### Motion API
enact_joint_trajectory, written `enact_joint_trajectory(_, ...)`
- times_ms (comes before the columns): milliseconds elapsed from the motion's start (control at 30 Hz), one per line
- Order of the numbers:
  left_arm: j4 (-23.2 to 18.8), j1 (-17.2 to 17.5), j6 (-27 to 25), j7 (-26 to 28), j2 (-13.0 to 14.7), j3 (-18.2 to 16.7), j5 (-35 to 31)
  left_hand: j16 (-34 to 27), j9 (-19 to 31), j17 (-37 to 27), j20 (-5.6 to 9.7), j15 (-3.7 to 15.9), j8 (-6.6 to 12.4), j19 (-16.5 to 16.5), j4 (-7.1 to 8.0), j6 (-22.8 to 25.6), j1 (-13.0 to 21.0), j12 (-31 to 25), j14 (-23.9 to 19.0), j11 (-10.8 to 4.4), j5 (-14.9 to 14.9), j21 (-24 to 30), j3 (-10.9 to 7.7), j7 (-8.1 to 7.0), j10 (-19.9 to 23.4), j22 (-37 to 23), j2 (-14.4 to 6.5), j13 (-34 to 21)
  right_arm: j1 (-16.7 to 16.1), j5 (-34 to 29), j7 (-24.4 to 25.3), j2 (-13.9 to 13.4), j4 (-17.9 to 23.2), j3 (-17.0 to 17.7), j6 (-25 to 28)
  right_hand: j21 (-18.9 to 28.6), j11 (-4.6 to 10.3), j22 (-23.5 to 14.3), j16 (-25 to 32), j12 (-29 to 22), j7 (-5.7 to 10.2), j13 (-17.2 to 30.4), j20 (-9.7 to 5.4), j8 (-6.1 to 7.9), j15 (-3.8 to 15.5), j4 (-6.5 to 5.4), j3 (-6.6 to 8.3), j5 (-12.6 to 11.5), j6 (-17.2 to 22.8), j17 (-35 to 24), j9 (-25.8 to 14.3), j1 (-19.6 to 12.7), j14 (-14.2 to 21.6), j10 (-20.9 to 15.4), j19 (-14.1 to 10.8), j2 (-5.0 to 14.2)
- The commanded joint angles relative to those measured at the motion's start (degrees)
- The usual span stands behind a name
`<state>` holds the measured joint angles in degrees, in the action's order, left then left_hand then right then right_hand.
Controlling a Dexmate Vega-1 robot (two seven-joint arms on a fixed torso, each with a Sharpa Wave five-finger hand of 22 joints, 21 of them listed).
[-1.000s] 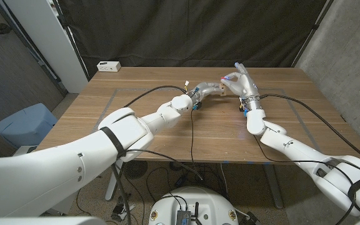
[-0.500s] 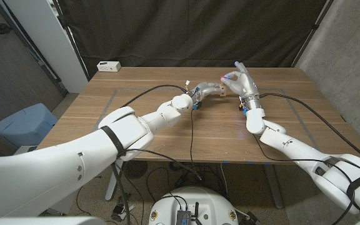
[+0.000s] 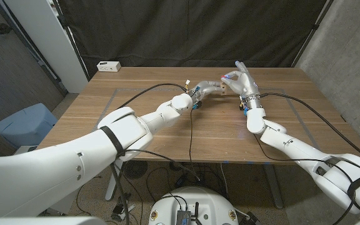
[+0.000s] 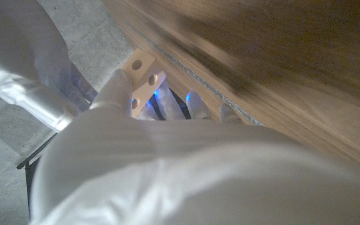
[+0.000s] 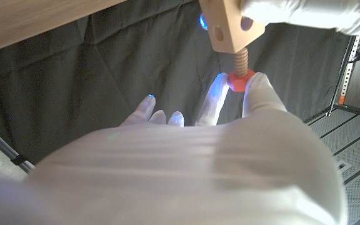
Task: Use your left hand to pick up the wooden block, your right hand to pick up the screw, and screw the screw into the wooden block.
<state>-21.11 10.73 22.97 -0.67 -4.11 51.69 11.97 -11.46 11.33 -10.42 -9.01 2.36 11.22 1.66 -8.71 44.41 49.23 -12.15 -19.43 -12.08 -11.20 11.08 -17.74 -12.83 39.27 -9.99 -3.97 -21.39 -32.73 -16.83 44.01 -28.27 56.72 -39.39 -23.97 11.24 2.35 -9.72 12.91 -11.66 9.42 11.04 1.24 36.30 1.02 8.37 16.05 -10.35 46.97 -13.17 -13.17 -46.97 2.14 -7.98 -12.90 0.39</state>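
My left hand (image 3: 206,88) holds a pale wooden block (image 3: 220,87) above the far middle of the table. The block (image 4: 144,71) shows round holes on its face, with my left hand's fingers (image 4: 114,94) wrapped around it. My right hand (image 3: 241,82) meets the block from the right. It pinches the red head of a wooden screw (image 5: 239,79) between thumb and a finger. The screw's threaded shaft runs into the block (image 5: 228,25), with part of the thread still showing. My right hand (image 5: 230,119) has its other fingers spread.
A white box (image 3: 109,65) sits at the table's far left corner. Black cables (image 3: 292,106) trail over the wooden table (image 3: 142,100) from both wrists. A dark curtain hangs behind the table, and a blue bin (image 3: 24,125) stands on the floor at left.
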Motion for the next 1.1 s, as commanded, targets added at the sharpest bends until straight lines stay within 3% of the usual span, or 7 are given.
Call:
enact_joint_trajectory(33, -0.13, 0.31, 0.88, 0.01, 0.17, -0.11, -0.55, -0.03, 0.15, -0.01, -0.49, 2.95, 0.3, -0.12, -0.01, 0.49, 0.26, -0.33, 0.0, -0.16, -0.35, 0.16, -0.48, 0.07, -0.33, -0.21, -0.11, -0.14, -0.81, 0.1, -0.44, -0.85, 1.42, 0.53, 0.87, 0.1, -0.05, -0.31, 0.12, 0.05, 0.11, 0.27, -0.03, 0.3, 0.08, 0.09, -0.1, -0.39, 0.06, -0.12, -0.15, 0.28, 0.23, -0.39, -0.33, 0.03)
enact_joint_trajectory(500, -0.03, 0.27, 0.18, -0.15, 0.04, -0.28, -0.43, -0.05, 0.15, -0.01, -0.48, 2.87, 0.27, -0.11, 0.02, 0.41, 0.24, -0.35, -0.03, -0.17, -0.35, 0.17, -0.46, 0.07, -0.29, -0.21, -0.12, -0.15, -1.81, -0.05, -0.97, -1.63, 3.22, 1.04, 2.02, 0.09, 0.18, -0.31, 0.13, 0.02, 0.11, 0.28, -0.04, 0.25, 0.04, 0.08, -0.13, -0.39, -0.08, -0.12, -0.14, 0.34, 0.25, -0.47, -0.33, 0.03)
enact_joint_trajectory(1100, 0.06, 0.11, -0.7, -0.14, -0.18, -0.11, -0.06, -0.04, 0.15, 0.0, -0.49, 2.91, 0.29, -0.04, 0.01, 0.43, 0.28, -0.35, -0.01, -0.16, -0.36, 0.2, -0.48, 0.08, -0.31, -0.21, -0.15, -0.16, -0.87, -0.46, -1.11, -0.86, 1.7, 0.45, 1.54, 0.08, 0.17, -0.31, 0.11, 0.08, 0.17, 0.27, -0.09, 0.26, 0.1, 0.07, -0.12, -0.38, -0.06, -0.13, -0.13, 0.37, 0.21, -0.35, -0.32, 0.11)
